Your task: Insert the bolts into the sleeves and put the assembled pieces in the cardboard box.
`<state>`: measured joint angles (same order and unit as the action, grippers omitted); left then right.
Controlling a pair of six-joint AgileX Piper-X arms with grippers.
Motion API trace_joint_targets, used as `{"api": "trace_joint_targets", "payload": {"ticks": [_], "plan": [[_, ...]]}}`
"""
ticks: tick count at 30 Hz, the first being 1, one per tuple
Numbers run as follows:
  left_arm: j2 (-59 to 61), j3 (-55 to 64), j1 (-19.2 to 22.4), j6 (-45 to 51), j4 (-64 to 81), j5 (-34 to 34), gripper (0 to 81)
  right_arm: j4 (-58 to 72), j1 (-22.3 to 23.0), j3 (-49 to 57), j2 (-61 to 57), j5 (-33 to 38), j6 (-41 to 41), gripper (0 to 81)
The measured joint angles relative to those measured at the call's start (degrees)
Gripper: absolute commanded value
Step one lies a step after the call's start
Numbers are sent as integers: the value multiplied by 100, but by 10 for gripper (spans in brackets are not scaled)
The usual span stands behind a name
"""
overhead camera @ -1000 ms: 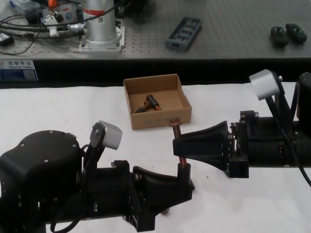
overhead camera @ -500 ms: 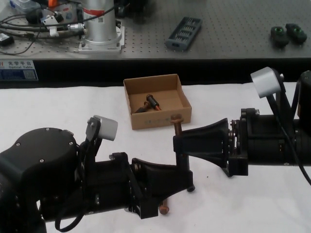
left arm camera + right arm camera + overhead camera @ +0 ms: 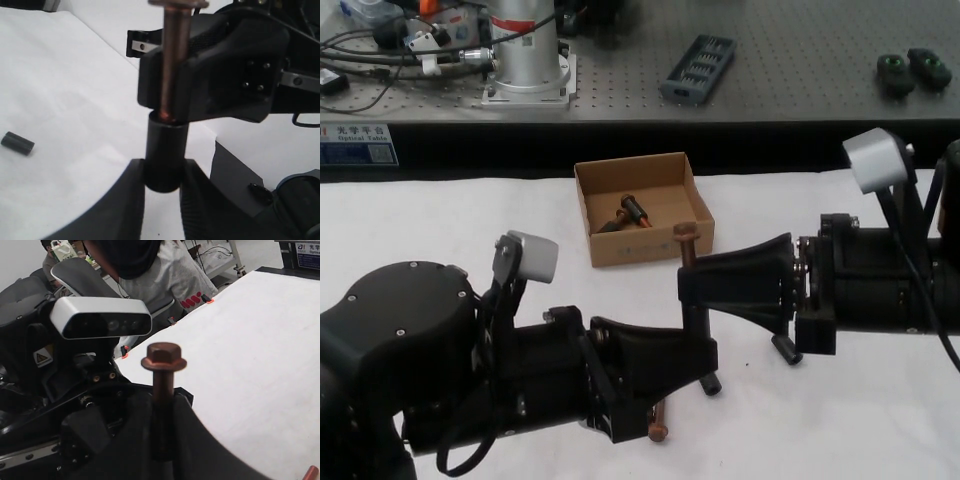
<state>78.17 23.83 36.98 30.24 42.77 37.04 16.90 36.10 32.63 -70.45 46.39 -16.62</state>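
Over the last second the left arm drew back and higher over the white cloth (image 3: 450, 220), and the right arm edged up. The bare copper shaft that had spanned the gap between the two grippers was now just entering the dark tube below. I judged the insertion to be under way but not seated, with the trip to the box yet to come.

The open brown cardboard box (image 3: 650, 240) stood just beyond the grippers, with a few dark and copper pieces already in it. The right gripper (image 3: 688, 288) was clamped on the copper-coloured bolt with a flanged hexagonal head (image 3: 163, 357), held upright and head-up. The left gripper (image 3: 698, 352) pinched the short black cylindrical sleeve (image 3: 165, 155) directly beneath. In the left wrist view the shaft tip was just entering the sleeve's mouth, and most of the shaft was still exposed.

On the cloth lay a spare black sleeve (image 3: 786, 349) under the right arm, another (image 3: 708, 383) by the left gripper, and a spare copper bolt (image 3: 657, 425).
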Motion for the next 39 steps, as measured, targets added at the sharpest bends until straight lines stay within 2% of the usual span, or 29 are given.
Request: {"api": "trace_joint_targets", "payload": {"ticks": [3,5,10,15,22,25,28,32,36,37,39], "plan": [[0,0,0,21,95,-66,27,49,-7,0,0,13,0,376],[0,0,0,21,158,-150,27,55,-7,0,76,-22,-37,445],[0,0,0,70,185,-519,27,-117,-7,0,328,-147,-48,372],[0,75,-35,-190,370,-1032,27,-252,-112,0,773,-349,-52,373],[6,496,-118,-722,15,-1076,27,-635,-552,0,1046,-592,-52,373],[234,643,-383,-799,-56,-1206,27,-1258,-658,0,1043,-592,-52,373],[631,1023,-738,-799,-339,-1003,27,-1510,-661,0,1066,-509,-52,361],[1318,1493,-1087,-925,-738,-758,27,-1542,-661,0,1266,-484,-52,279],[1600,1909,-1141,-1073,-1273,-700,27,-1542,-661,0,1811,-572,-52,247],[1842,2312,-1147,-1300,-1874,-653,27,-1566,-661,0,1936,-572,-52,244],[1992,2554,-1165,-1468,-2179,-625,27,-1629,-661,0,2092,-587,-52,239]]}}
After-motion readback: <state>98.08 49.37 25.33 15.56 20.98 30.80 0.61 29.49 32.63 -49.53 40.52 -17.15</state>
